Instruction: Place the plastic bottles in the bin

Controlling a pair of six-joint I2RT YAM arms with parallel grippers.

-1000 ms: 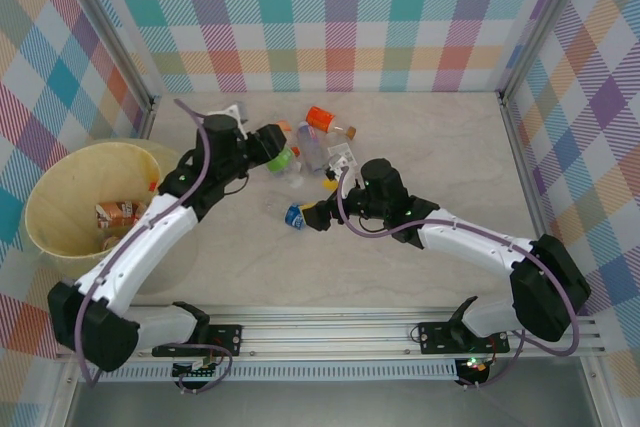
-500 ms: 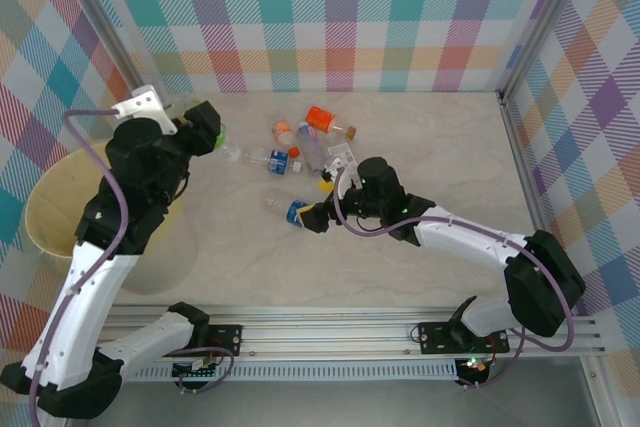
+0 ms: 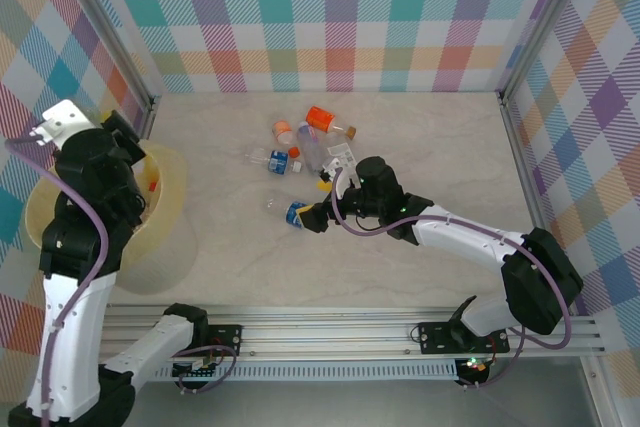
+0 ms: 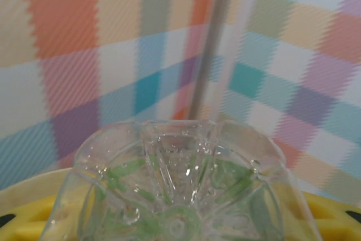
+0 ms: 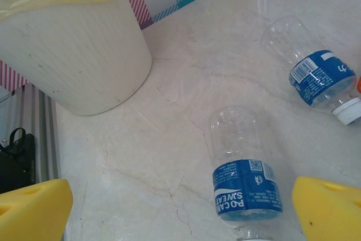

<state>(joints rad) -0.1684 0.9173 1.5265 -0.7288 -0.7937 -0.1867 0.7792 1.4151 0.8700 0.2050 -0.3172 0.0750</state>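
Note:
A clear plastic bottle with a green label [image 4: 180, 190] is held base-first toward the left wrist camera, and my left gripper [image 4: 180, 224] is shut on it. Seen from above, that left gripper [image 3: 135, 150] hangs over the far rim of the pale yellow bin [image 3: 168, 179]. My right gripper [image 3: 315, 215] is open and well above the table. Its yellow pads [image 5: 34, 210] stand wide apart on either side of a blue-labelled bottle [image 5: 245, 182] [image 3: 293, 212] that lies on its side, without touching it. A second blue-labelled bottle [image 5: 311, 71] lies farther off.
Several more bottles lie in a loose pile [image 3: 312, 139] at the table's middle back, one with an orange cap [image 3: 322, 117]. The bin's white outer wall [image 5: 73, 60] rises left of the right gripper. Checked walls close off three sides of the table.
My left arm has swung left from the bottle pile to above the bin, carrying the green-labelled bottle. The right gripper has barely moved and stays open by the blue-labelled bottle.

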